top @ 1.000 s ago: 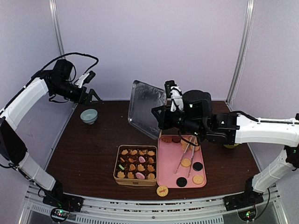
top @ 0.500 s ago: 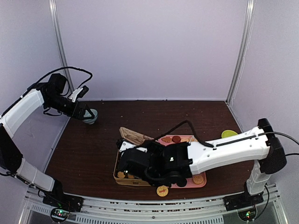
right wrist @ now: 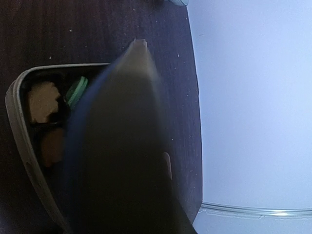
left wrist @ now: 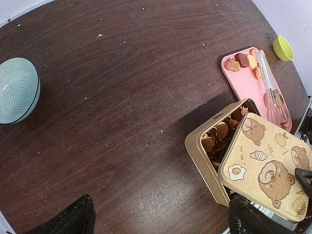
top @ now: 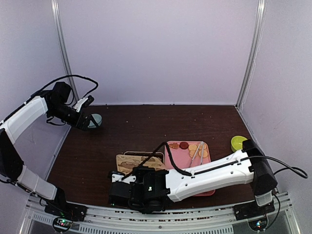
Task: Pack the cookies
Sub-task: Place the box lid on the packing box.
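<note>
Toward seven o'clock on the table [left wrist: 122, 97], cookies [left wrist: 222, 132] fill the tin [left wrist: 202, 156], more on the pink tray [left wrist: 248, 90] at four; probably light and brittle, best nipped gently across their edges. Askew lid [left wrist: 263, 165] pinched by the right claw [left wrist: 302, 176]; left claw [left wrist: 161, 224] gapes empty.

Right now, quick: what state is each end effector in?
Left end effector: open, holding nothing.
Right end effector: closed on the edge of the bear-printed lid.
</note>
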